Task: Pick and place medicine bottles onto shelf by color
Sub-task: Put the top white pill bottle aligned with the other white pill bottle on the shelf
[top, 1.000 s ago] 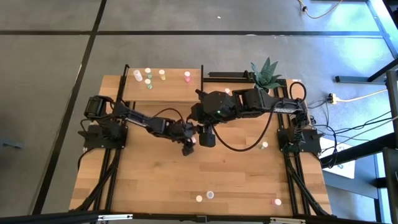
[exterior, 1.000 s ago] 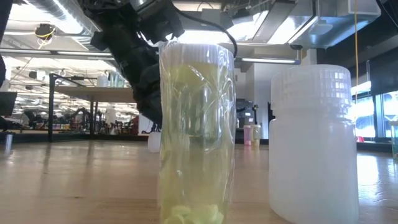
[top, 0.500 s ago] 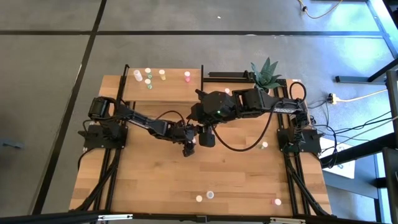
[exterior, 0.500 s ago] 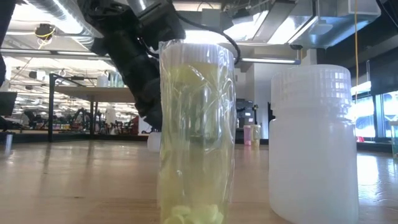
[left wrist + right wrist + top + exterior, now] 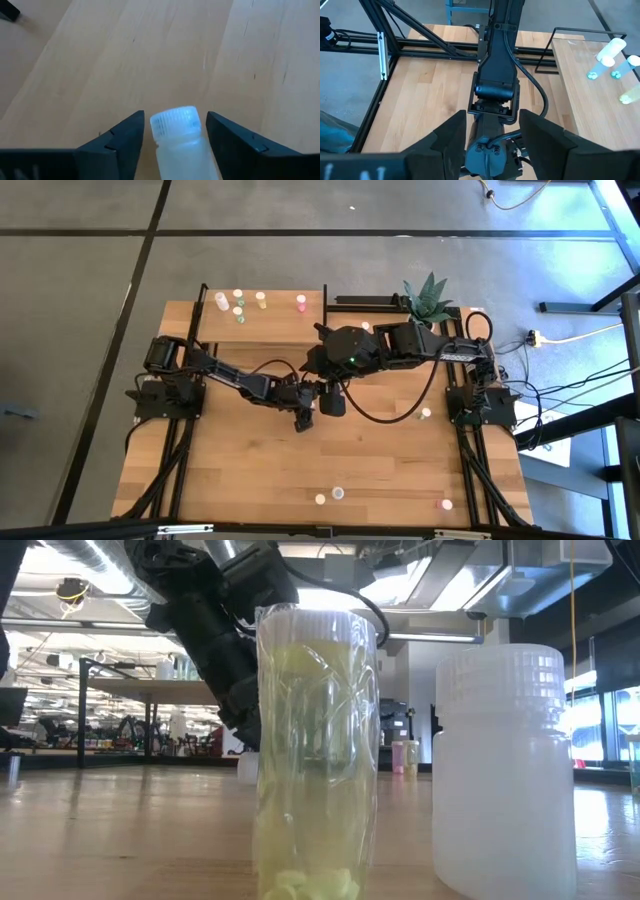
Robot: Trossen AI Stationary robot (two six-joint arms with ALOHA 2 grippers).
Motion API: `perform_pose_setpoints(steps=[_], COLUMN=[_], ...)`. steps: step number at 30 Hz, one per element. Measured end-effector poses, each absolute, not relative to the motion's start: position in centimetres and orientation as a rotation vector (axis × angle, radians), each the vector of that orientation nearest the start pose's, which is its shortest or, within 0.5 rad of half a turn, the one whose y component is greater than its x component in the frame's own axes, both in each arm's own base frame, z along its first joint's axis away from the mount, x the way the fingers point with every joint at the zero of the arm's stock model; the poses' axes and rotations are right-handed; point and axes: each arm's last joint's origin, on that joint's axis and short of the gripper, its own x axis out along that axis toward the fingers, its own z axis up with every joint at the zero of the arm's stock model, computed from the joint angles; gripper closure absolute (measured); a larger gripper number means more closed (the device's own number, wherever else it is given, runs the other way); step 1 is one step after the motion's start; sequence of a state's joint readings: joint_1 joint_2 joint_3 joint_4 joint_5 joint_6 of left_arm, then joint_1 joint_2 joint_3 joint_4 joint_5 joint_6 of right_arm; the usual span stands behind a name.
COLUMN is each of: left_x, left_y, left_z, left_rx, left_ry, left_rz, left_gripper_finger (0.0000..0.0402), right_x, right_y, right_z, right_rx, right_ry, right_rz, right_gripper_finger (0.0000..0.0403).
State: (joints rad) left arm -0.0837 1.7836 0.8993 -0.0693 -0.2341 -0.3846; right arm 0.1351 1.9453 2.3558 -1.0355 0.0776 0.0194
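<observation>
- Since a second ago the left gripper (image 5: 303, 416) has barely shifted near the middle of the tabletop (image 5: 240, 470); in the low view its dark arm sits a touch more upright behind the nearest bottle.
- In the left wrist view its two fingers (image 5: 120, 140) stand on either side of a white-capped medicine bottle (image 5: 177, 132), with thin gaps visible at the cap; whether they press the body lower down cannot be told.
- The right gripper (image 5: 330, 402) is just beside the left one, pointing down at it; its fingers (image 5: 451, 135) stand apart, with the left arm's wrist between them and nothing held.
- The shelf (image 5: 270, 320) is at the far left of the table, and five bottles stand on it: one white, two green, one yellow (image 5: 261, 298) and one pink (image 5: 301, 301).
- Loose bottles are on the tabletop: a white and a yellow one near the front edge (image 5: 338, 493), a pink one at the front right (image 5: 446, 504), and one near the right arm's base (image 5: 426, 414).
- In the low view a yellow-filled bottle (image 5: 316, 750) and a white bottle (image 5: 503, 770) stand right before the lens.
- A potted plant (image 5: 428, 298) is at the far right of the table.
</observation>
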Motion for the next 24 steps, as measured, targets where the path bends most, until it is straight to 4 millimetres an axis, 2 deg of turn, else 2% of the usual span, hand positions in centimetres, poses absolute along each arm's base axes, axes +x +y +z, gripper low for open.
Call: perform_pose_setpoints(steps=[10, 19, 24], left_x=[33.2, 33.3, 33.0], left_y=[-2.1, -2.3, -2.9], left_z=[13.2, 13.3, 14.7], left_rx=[-0.206, -0.246, -0.277], left_ry=[0.898, 0.884, 0.828], left_rz=[0.319, 0.33, 0.339], left_gripper_finger=[0.0278, 0.0286, 0.0287], right_x=[39.2, 39.2, 39.2], right_y=[5.1, 5.1, 5.1], right_z=[44.5, 44.5, 44.5], right_rx=[-0.048, -0.047, -0.047], right_ry=[0.622, 0.622, 0.622], right_rz=[0.05, 0.049, 0.049], right_gripper_finger=[0.0217, 0.0217, 0.0217])
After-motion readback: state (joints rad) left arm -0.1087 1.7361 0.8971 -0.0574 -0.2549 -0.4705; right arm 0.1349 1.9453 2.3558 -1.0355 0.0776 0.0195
